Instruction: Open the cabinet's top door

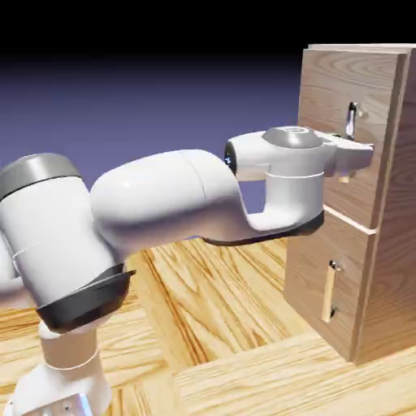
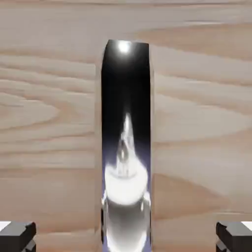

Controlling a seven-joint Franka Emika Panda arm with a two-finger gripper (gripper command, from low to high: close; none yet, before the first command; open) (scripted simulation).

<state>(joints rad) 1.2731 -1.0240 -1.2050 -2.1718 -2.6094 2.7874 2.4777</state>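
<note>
Both renderings are evenly and softly lit, without harsh shadows. In the exterior view the backdrop fades to black at the top, and the arm [image 1: 162, 203] shows smooth highlights. In the hand view the silver handle [image 2: 126, 147] carries a bright glare spot near its top and mirror-like reflections; the wood grain looks slightly soft.

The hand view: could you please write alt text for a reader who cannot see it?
A vertical silver bar handle fills the middle of the hand view, mounted on the light wood-grain top door. The gripper is open, its two grey fingertips in the bottom corners on either side of the handle, not touching it.
</note>
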